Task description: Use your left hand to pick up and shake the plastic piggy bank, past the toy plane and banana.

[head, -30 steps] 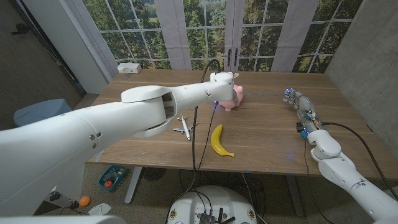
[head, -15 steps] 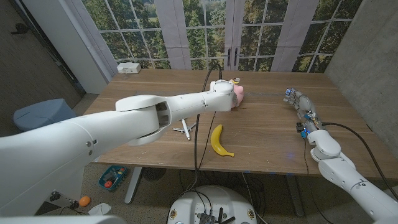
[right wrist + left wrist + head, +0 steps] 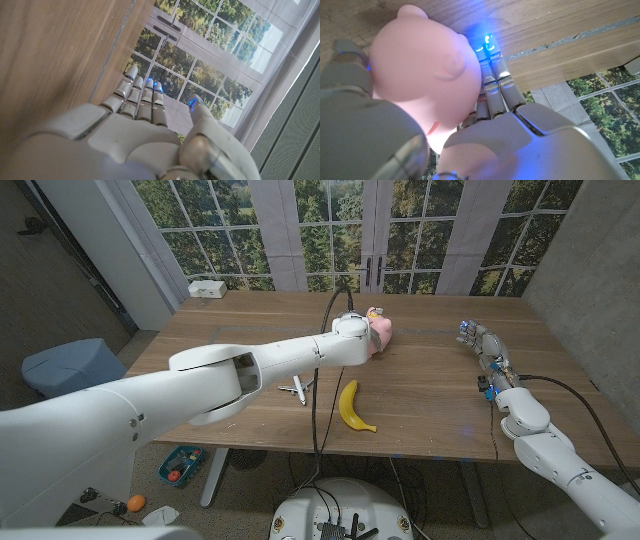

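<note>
The left arm reaches far across the table, its left hand [image 3: 485, 135] wrapped around the pink piggy bank [image 3: 422, 80], fingers [image 3: 492, 75] along one side. The bank sits in the palm, its rounded end pointing past the fingertips; whether it touches the table [image 3: 430, 395] is unclear. Well off to its right, the right hand [image 3: 484, 345] holds nothing, fingers straight, thumb apart.

Robot test room — wooden table [image 3: 420, 395], tall paned windows [image 3: 330, 225], concrete wall [image 3: 590, 270]

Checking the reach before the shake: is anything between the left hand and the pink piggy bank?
Nothing visible. The left hand is already wrapped around the piggy bank, fingers against its side. The banana and toy plane lie nearer the robot, under or beside the arm, not between hand and bank.
</note>
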{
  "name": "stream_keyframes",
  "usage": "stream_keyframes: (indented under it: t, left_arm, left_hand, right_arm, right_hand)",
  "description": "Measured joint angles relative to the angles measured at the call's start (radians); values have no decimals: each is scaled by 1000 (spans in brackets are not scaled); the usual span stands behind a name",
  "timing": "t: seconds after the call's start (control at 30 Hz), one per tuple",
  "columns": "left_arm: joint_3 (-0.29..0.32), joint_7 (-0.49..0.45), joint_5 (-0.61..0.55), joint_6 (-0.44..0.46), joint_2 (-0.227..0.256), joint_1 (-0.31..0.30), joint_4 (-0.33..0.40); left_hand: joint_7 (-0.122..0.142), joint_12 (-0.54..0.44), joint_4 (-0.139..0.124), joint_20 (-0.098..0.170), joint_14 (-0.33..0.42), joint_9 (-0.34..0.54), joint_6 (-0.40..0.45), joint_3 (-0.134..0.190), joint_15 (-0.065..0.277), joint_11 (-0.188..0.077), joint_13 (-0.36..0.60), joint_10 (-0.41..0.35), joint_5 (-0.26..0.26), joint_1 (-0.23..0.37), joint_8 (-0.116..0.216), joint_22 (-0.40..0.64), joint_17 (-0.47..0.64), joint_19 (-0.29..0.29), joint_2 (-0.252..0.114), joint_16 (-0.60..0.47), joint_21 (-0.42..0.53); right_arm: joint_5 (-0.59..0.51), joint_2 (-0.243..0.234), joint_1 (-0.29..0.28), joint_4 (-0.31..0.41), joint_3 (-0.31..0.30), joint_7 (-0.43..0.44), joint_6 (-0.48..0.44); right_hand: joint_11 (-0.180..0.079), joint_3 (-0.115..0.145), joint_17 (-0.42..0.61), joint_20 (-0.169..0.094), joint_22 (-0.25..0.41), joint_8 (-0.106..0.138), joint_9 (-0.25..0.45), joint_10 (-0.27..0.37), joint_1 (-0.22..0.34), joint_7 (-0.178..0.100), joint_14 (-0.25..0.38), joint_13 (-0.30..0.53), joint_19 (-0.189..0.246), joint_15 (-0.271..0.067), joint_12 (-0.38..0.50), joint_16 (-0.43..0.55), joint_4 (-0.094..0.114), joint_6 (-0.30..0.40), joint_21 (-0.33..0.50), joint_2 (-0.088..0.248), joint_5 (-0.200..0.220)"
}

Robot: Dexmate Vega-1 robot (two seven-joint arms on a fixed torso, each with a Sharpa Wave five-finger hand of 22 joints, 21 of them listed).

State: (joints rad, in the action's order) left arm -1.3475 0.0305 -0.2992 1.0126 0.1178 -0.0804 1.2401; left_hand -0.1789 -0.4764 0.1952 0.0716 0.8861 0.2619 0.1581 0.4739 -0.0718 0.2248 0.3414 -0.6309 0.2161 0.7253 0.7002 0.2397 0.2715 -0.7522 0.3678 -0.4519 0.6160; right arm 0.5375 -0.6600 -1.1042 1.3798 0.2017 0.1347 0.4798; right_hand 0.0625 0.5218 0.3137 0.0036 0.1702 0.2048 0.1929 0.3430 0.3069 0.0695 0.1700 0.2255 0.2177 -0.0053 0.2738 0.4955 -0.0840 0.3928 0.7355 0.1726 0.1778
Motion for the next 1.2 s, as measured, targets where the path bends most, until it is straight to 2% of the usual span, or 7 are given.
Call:
stream_keyframes:
  t: [0.4, 0.6, 0.67, 0.8, 0.87, 0.97, 1.2]
  left_arm:
    - [132, -168, -3, -54, 94, -116, 164]
    - [197, -244, 6, -144, 137, -174, 220]
    - [243, -268, 15, -192, 169, -212, 255]
    - [294, -288, 24, -241, 204, -252, 288]
    - [315, -301, 35, -301, 220, -267, 302]
    - [346, -306, 44, -357, 247, -291, 323]
    - [397, -305, 47, -425, 296, -331, 367]
  left_hand:
    - [-2, 0, 0, -7, 7, 2, 23, 0, 4, -3, 13, -11, -5, 5, -1, 5, 7, 7, 5, -2, 13]
    - [-1, 2, 1, -9, 13, 5, 23, 1, 9, -1, 22, -15, -8, 5, 2, 5, 11, 27, 5, -2, 13]
    - [-1, 5, 1, -9, 22, 5, 34, 1, 18, -3, 22, -28, -8, 5, 4, 6, 13, 38, 5, -2, 13]
    - [2, 6, 1, -7, 20, 5, 37, 1, 28, -3, 29, -29, -10, 5, 4, 6, 14, 50, 5, 4, 16]
    - [2, 6, 1, -9, 20, 5, 37, 1, 28, -3, 33, -29, -12, 5, 4, 6, 15, 59, 5, 7, 21]
    - [2, 8, 1, -8, 21, 5, 37, 1, 32, -3, 35, -29, -12, 5, 4, 6, 20, 70, 5, 7, 21]
    - [0, 10, -1, -7, 25, 5, 54, -1, 47, -7, 42, -39, -16, 5, 3, 6, 24, 79, 5, 7, 29]
  right_arm:
    - [-4, 0, -3, 13, -1, 3, -5]
    - [-6, 0, -2, 20, 2, 6, -11]
    - [-9, 1, 0, 24, 4, 7, -17]
    - [-12, 1, 1, 28, 8, 8, -26]
    - [-13, 3, 4, 32, 12, 9, -30]
    - [-16, 6, 8, 35, 17, 11, -35]
    - [-24, 13, 14, 41, 26, 18, -41]
  right_hand:
    - [0, -3, 0, 0, 0, 0, 0, 0, 0, 0, 0, 0, 0, 0, 0, 0, 3, 0, -4, 0, 0]
    - [0, -3, 0, 0, 0, 0, 0, 0, 0, 0, 0, 0, 0, 0, 0, 0, 3, 0, -4, 0, 0]
    - [0, -3, 0, 0, 0, 0, 0, 0, 0, 0, 0, 0, 0, 0, 0, 0, 3, 0, -4, 0, 0]
    - [0, -3, 0, 0, 0, 0, 0, 0, 0, 0, 0, 0, 0, 0, 0, 0, 3, 0, -5, 0, 0]
    - [0, -3, 0, 0, 0, 0, 0, 0, -13, 0, 0, 0, 0, 0, 0, 0, 3, 0, -12, -13, 0]
    - [0, -3, 0, 0, 0, 0, 0, 0, -13, -4, 0, 0, 0, 0, 0, 0, 3, -4, -12, -13, 0]
    - [-4, -7, 0, -1, 0, 0, 0, 4, -24, -4, -4, 5, 0, -4, -3, 0, 7, -4, -18, -3, 0]
